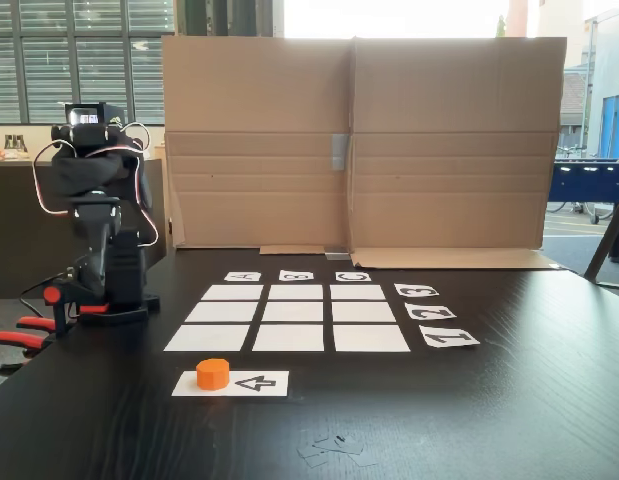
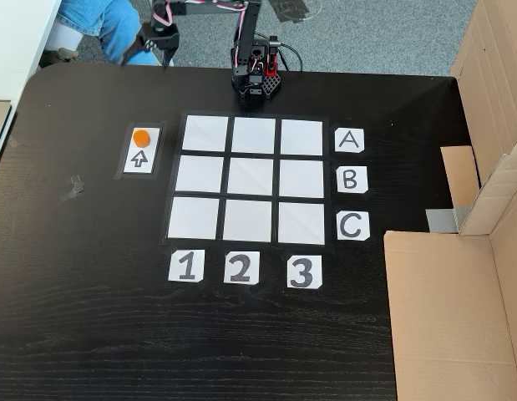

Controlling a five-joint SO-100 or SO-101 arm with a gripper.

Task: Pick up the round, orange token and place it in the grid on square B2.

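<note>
A: Starting from the near edge of the low fixed view, what lies on the black counter (image 1: 509,420)?

B: First some scuffed tape marks, then the arrow card (image 1: 251,383), a white card with a black arrow. The token (image 1: 213,373) stands on the left end of that card, right at the arrow's tip, upright and touching nothing else. In the fixed view from above, the token (image 2: 141,138) sits on the upper half of the same card (image 2: 141,158), left of the grid.

A: And behind the card?

B: The grid (image 1: 287,318): 9 white rectangles in 3 rows of 3, all bare. Square B2 (image 1: 295,311) is the middle one, with nothing on it. Number cards 1, 2, 3 run along its right side here, and letter cards A, B, C along the far edge.

A: The arm?

B: Folded up at the far left on its base (image 1: 107,300), well apart from the token. From above the hand (image 2: 162,50) hangs past the counter's far edge, over a person's blue-trousered leg (image 2: 103,21). It is fully open; it grasps nothing visible.

A: Farthest back?

B: A cardboard wall (image 1: 359,140), then windows.
</note>
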